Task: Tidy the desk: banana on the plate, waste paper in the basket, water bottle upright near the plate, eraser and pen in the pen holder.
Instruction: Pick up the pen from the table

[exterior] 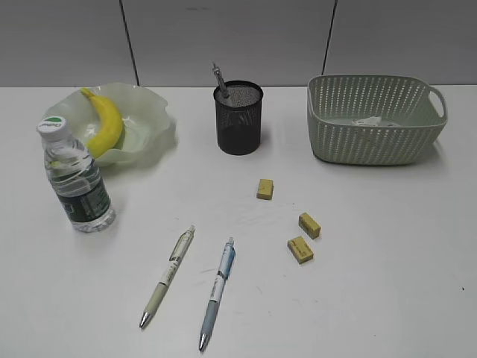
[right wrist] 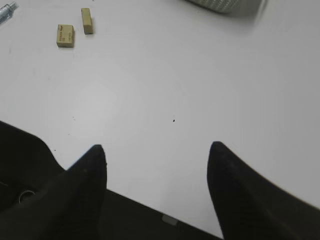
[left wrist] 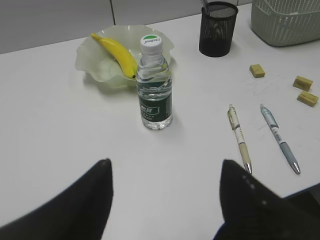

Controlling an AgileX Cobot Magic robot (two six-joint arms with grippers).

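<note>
The banana (exterior: pixel 106 121) lies in the pale green plate (exterior: pixel 153 112) at the back left; both show in the left wrist view, the banana (left wrist: pixel 119 51) in the plate (left wrist: pixel 90 62). The water bottle (exterior: pixel 74 179) stands upright in front of the plate, also in the left wrist view (left wrist: pixel 154 85). The pen holder (exterior: pixel 239 118) holds one pen (exterior: pixel 219 80). Two pens (exterior: pixel 168 274) (exterior: pixel 218 291) and three yellow erasers (exterior: pixel 265 189) (exterior: pixel 309 224) (exterior: pixel 299 249) lie on the desk (exterior: pixel 373 283). The waste paper (exterior: pixel 368 121) lies in the basket (exterior: pixel 373 119). My left gripper (left wrist: pixel 165 167) and right gripper (right wrist: pixel 156 150) are open, empty, and outside the exterior view.
A grey panelled wall runs behind the desk. In the right wrist view the desk's near edge (right wrist: pixel 165 212) crosses below the jaws, with two erasers (right wrist: pixel 65 36) (right wrist: pixel 87 20) far off at the top left.
</note>
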